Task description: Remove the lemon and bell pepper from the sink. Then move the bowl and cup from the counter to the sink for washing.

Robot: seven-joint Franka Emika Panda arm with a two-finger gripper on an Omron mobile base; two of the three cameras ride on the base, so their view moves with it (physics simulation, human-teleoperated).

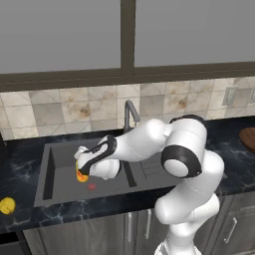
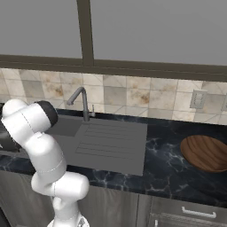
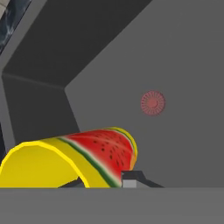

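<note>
Sink (image 1: pixel 60 187) basin is lying dark and deep at the left of the counter (image 1: pixel 234 149), with the ribbed drainboard (image 2: pixel 108 139) to its right and the curved faucet (image 1: pixel 130 113) standing behind. Inside the basin the arm is reaching down, and the gripper (image 1: pixel 81 169) is clamping the cup (image 1: pixel 81 175) by its rim, the jaws drawn close together on the wall. In the left base view the cup is hanging over the basin floor near the middle, just above and left of the flat reddish drain disc (image 1: pixel 91 187). From the hand view the cup (image 3: pixel 78 159) is lying tilted across the bottom, its open yellow mouth facing left and a watermelon-slice print wrapping its side; whether it is touching the floor cannot be told. The disc (image 3: pixel 152 103) is sitting on the bare grey floor well beyond it. Lemon (image 1: pixel 7 205) is resting on the counter left of the sink, outside the basin. Bowl (image 2: pixel 206 153) is sitting on the counter at the far right, well apart from the sink, with nothing visible in it.
</note>
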